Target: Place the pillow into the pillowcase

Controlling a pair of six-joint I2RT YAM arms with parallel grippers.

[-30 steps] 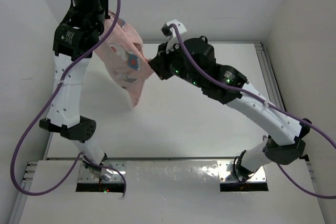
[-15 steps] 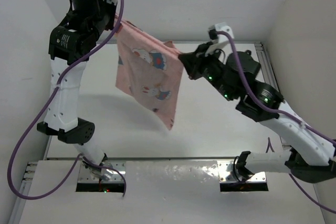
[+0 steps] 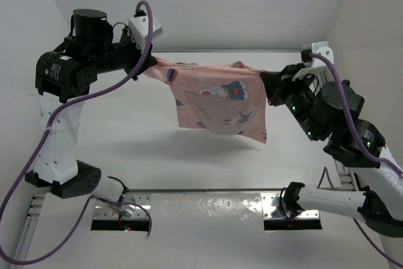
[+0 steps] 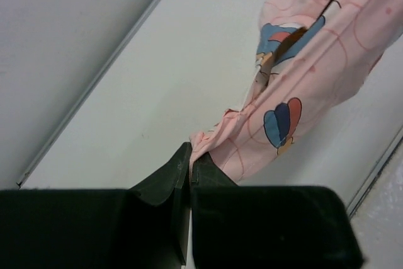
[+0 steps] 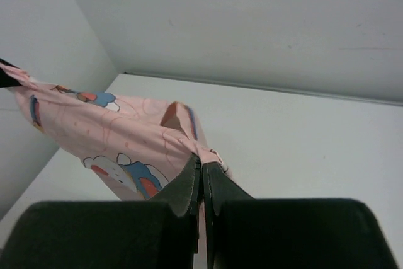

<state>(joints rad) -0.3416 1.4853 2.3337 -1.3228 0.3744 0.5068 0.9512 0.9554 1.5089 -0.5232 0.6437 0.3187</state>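
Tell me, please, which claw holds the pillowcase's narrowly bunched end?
The left claw: the pillowcase tapers to a thin twist there, whereas beside the right claw its edge hangs broadly.

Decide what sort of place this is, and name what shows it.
Probably a robotics test cell: two robot arms bolted to a white table, plain white walls enclosing it, a pillowcase stretched between left claw and right claw.
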